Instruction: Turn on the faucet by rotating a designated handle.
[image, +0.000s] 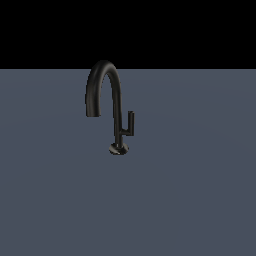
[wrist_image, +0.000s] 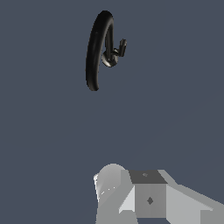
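Note:
The faucet (image: 119, 107) is dark glossy metal with a tall arched spout, a thin upright stem and a small round base. It stands on the flat grey-blue surface (image: 190, 190). The handle (image: 130, 123) is a thin black L-shaped lever sticking out of the stem toward the exterior view's right, with its bar upright. The gripper is out of the exterior view. In the wrist view I look down on the faucet (wrist_image: 94, 48) and its handle (wrist_image: 122, 47) from well away. Pale grey parts of my gripper (wrist_image: 140, 190) fill the near edge, far from the handle and holding nothing. Its jaws are not distinct.
Only the flat grey-blue surface (wrist_image: 175, 109) surrounds the faucet in both views. Beyond its far edge the exterior view is black.

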